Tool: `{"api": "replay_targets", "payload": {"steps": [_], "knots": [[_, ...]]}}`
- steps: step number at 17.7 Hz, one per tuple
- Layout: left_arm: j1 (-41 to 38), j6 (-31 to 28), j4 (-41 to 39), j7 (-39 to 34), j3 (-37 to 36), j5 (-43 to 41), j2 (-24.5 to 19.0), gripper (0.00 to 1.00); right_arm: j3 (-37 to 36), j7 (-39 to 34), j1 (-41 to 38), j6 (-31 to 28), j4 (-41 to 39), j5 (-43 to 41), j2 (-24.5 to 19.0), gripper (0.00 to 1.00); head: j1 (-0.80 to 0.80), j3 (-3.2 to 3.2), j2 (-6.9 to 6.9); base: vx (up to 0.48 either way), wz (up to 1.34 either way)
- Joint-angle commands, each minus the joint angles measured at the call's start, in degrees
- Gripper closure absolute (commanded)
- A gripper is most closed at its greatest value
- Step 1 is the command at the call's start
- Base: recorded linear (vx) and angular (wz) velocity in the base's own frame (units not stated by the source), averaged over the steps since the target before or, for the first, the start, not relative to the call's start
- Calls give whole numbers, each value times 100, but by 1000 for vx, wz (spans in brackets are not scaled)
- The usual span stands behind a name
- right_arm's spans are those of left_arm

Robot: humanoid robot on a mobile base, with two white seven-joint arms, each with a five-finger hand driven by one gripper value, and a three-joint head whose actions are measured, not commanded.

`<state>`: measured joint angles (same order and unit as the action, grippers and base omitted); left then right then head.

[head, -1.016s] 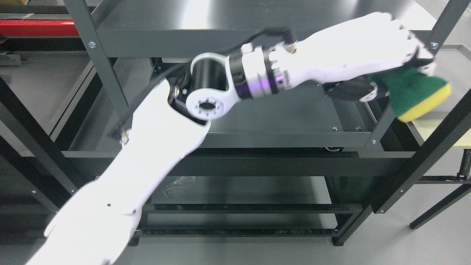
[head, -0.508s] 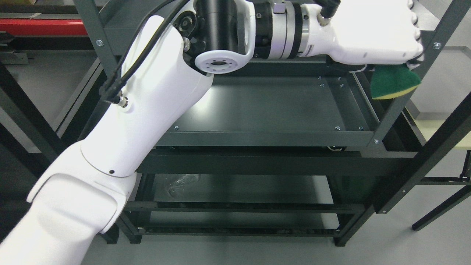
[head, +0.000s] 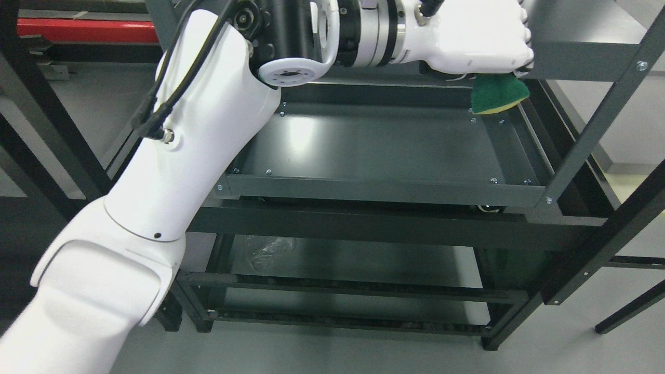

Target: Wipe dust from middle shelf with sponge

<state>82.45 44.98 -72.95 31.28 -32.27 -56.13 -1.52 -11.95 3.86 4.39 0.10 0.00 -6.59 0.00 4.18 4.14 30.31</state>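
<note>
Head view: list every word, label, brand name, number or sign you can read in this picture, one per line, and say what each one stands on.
None: no readable text shows anywhere.
The white left arm and left hand carry no print.
The green and yellow sponge is plain.
The dark shelf shows only bare metal and screws.
The red bar at the top left has no lettering.

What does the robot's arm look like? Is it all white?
Mostly white. The left arm has smooth, glossy white shells, chunky and rounded. Near the wrist sits a black joint with a round white cap ringed with small holes, then shiny silver and black rings. Black cables run along the outside to a small plug. The left hand is white too.
</note>
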Motion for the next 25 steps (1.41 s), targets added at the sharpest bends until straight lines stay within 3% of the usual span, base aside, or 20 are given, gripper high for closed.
{"api": "replay_targets", "payload": {"steps": [1, 4, 13, 15, 18, 22, 25], "knots": [[-115, 2, 228, 1, 844, -109, -761, 98, 0, 27, 1, -414, -100, 0, 100, 0, 0, 0, 0, -29, 111], [-256, 2, 220, 1, 1275, 162, -1270, 98, 0, 27, 1, -414, -100, 0, 100, 0, 0, 0, 0, -20, 95], [-686, 2, 105, 1, 1495, 1323, -3124, 98, 0, 27, 1, -414, -100, 0, 100, 0, 0, 0, 0, -1, 11], [-844, 2, 114, 1, 1758, 1394, -3336, 98, 0, 27, 1, -414, -100, 0, 100, 0, 0, 0, 0, 0, 0], [-915, 2, 114, 1, 1926, 1411, -3460, 97, 0, 35, 1, -414, -100, 0, 100, 0, 0, 0, 0, 0, 0], [-889, 2, 114, 1, 1856, 1350, -3294, 98, 0, 27, 1, -414, -100, 0, 100, 0, 0, 0, 0, 0, 0], [-880, 2, 202, 36, 1759, 895, -2567, 98, 0, 27, 1, -414, -100, 0, 100, 0, 0, 0, 0, 0, 0]]}}
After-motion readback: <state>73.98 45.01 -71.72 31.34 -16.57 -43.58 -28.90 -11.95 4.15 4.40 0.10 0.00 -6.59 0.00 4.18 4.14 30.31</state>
